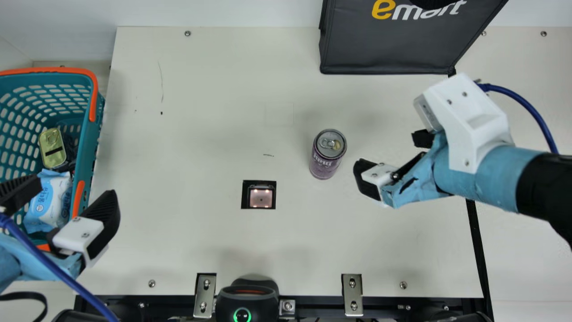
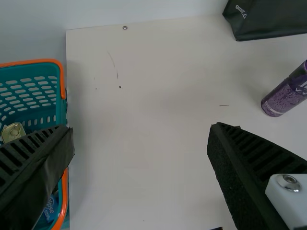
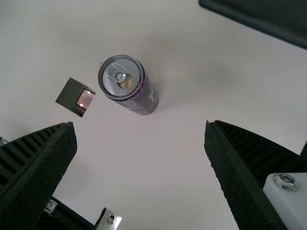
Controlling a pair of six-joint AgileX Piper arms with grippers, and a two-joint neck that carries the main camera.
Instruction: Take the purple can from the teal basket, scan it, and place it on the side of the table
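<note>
In the main view the purple can (image 1: 325, 156) stands upright on the table, right of centre. My right gripper (image 1: 393, 156) is open just to its right, not touching it. My left gripper (image 1: 69, 195) is open over the near right edge of the teal basket (image 1: 90, 143). The left wrist view has the left gripper (image 2: 140, 139) with its fingers wide apart, plus the can (image 2: 283, 98) and the basket (image 2: 61, 108). Between the spread fingers of the right gripper (image 3: 140, 136) is bare tabletop, with the can (image 3: 130, 88) beyond their tips in the right wrist view.
A square scanner window (image 1: 260, 198) lies in the table, left of and nearer than the can. The black bag (image 1: 384, 53) stands at the back right. The basket holds a gold tin (image 1: 52, 147) and a blue-white pack (image 1: 48, 201). A black scanner device (image 1: 247, 299) sits at the front edge.
</note>
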